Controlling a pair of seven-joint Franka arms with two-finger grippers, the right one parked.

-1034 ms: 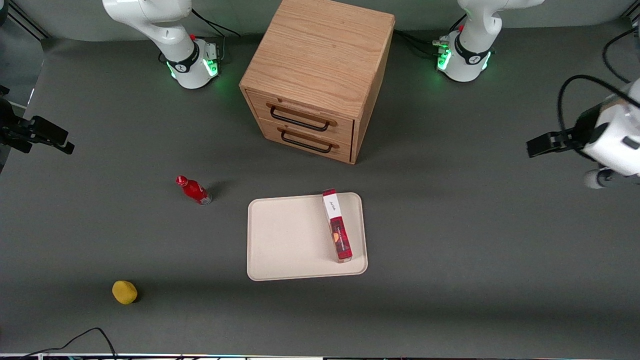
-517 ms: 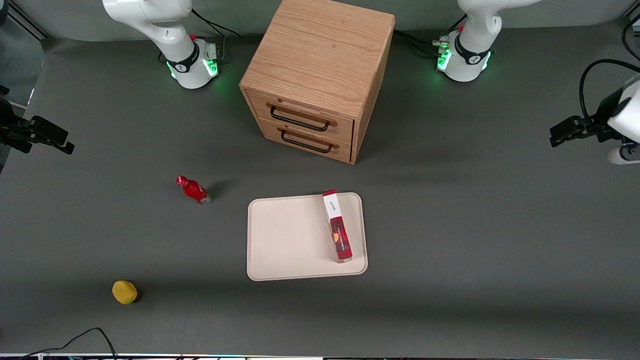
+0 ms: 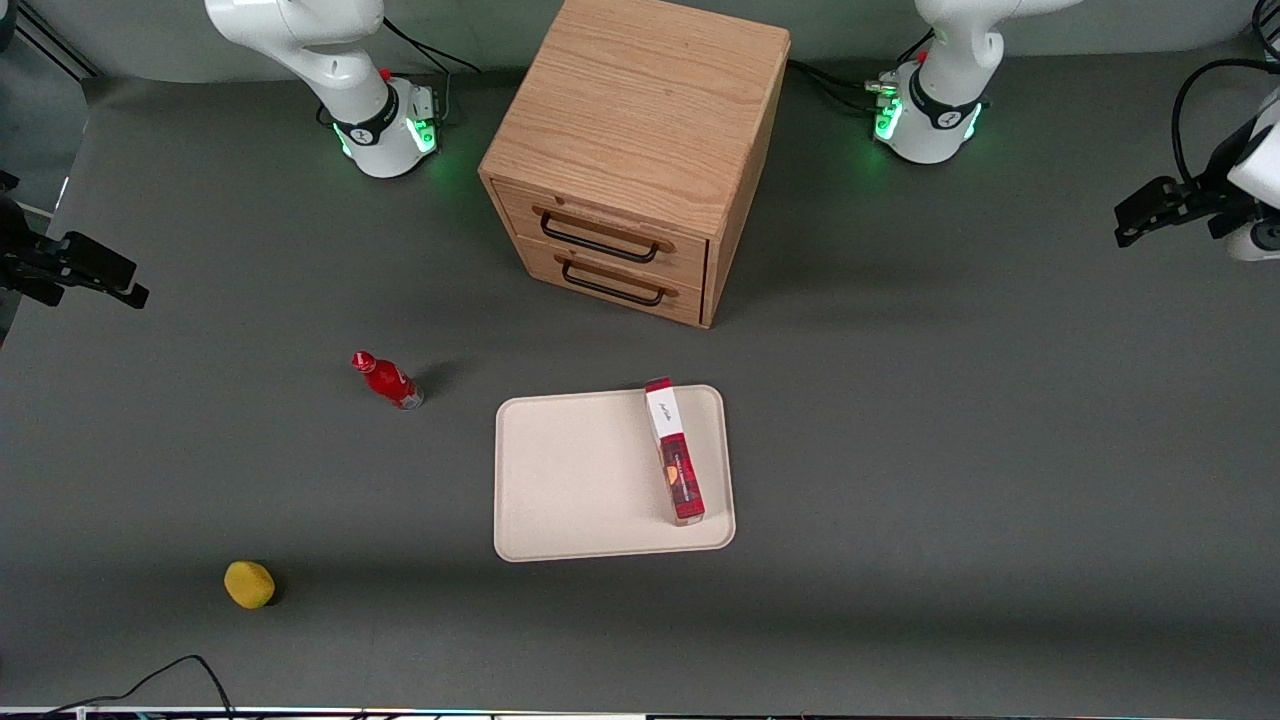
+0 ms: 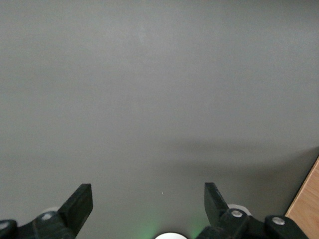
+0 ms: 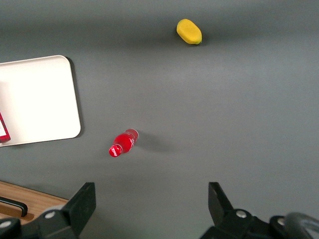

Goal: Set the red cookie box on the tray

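Red cookie box (image 3: 674,450) lies flat on tray (image 3: 580,480), along edge toward working arm's end, far end overlapping rim. Placement looks done. Gripper (image 3: 1140,214) high, well apart from tray, fingers (image 4: 79,201) spread wide, holding nothing. Nothing left but parking.

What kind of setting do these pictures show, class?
Probably a robotics lab tabletop: white robot arm bases, the open gripper at the working arm's end, a red cookie box on a cream tray.
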